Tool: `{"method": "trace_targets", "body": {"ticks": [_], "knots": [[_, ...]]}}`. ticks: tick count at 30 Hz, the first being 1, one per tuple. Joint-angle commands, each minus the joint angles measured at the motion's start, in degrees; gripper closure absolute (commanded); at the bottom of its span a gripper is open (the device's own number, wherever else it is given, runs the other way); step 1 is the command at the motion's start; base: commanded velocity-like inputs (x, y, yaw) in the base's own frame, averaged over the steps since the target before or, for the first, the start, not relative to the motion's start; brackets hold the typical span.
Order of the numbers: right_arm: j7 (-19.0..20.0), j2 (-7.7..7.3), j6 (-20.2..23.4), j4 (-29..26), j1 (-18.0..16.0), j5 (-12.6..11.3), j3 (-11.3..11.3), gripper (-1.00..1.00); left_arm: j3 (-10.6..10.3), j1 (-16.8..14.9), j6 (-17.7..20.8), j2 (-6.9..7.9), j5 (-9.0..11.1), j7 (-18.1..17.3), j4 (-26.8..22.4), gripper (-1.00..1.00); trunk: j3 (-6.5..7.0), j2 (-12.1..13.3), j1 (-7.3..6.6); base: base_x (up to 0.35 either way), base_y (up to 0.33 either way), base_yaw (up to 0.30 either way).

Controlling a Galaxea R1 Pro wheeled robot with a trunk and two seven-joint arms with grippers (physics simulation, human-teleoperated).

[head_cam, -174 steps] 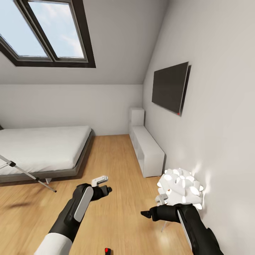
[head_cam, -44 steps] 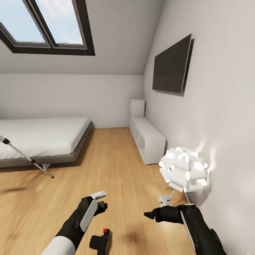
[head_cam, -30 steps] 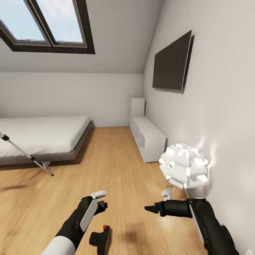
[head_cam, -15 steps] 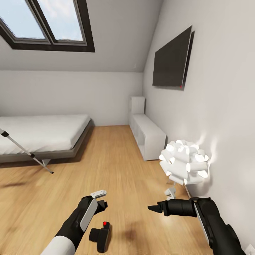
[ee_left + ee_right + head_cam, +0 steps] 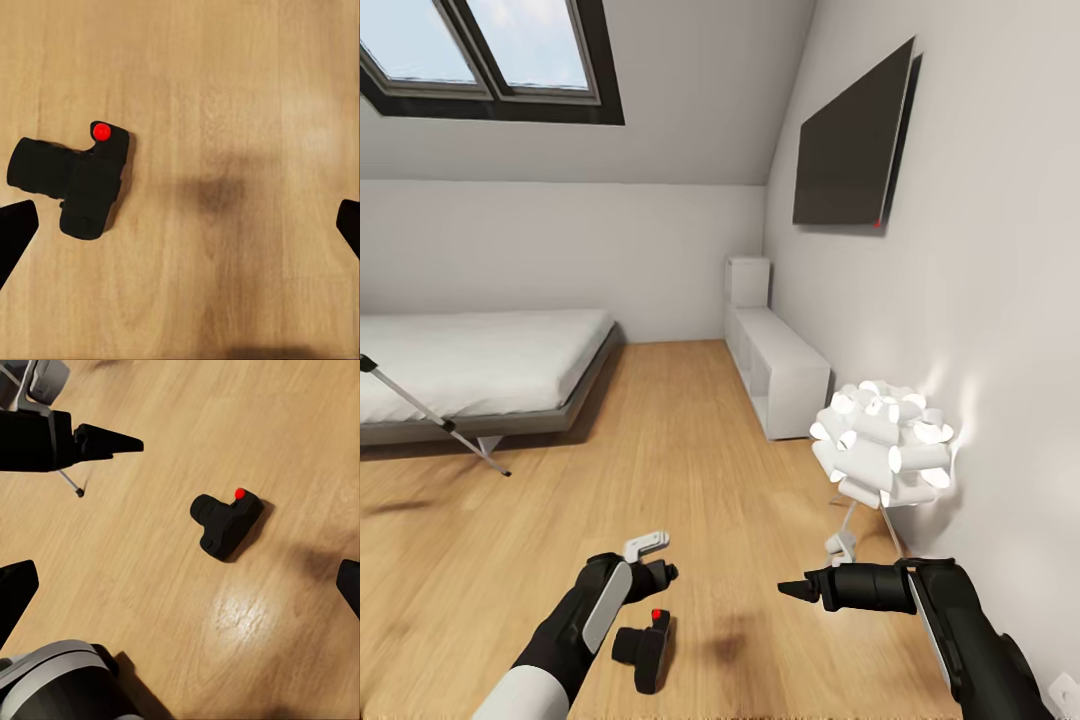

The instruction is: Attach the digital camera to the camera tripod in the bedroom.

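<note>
Small chunky black digital camera [image 5: 644, 645] with a red button on top, lying on the light wood plank floor [image 5: 690, 470], lens barrel pointing sideways, nothing touching it. Left gripper [image 5: 657, 560] just above and beyond the camera, fingers spread wide in the left wrist view, gripping nothing. Right gripper [image 5: 800, 590] off to the camera's right, well apart from it, tips set wide at the right wrist view's edges, also empty. Open bare floor between the two arms and onward down the room. Tall camera tripod [image 5: 430, 415] with silver-white legs at the far left, one leg slanting to the floor beside the low grey bed [image 5: 480, 365]. On the right, close to the right arm, glowing white petal-shaped floor lamp [image 5: 882, 445] hard against the wall; beyond it, low white cube shelves [image 5: 780, 370] along the same wall.
</note>
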Motion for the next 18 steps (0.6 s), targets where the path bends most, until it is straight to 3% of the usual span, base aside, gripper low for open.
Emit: {"method": "trace_targets", "body": {"ticks": [1,18], "knots": [[0.6,0.03,0.3,-0.1,0.0,0.6,-0.1,-1.0,-0.1,0.0,0.2,0.24,0.6,-0.6,-0.1,-1.0,-0.29,0.0,0.01,0.0,0.0,0.0],[0.4,0.03,0.3,0.1,0.0,0.6,-0.1,-1.0,-0.1,0.0,0.2,0.47,0.4,-1.6,0.2,-1.0,-4.06,-0.3,0.45,0.0,0.0,0.0]]}}
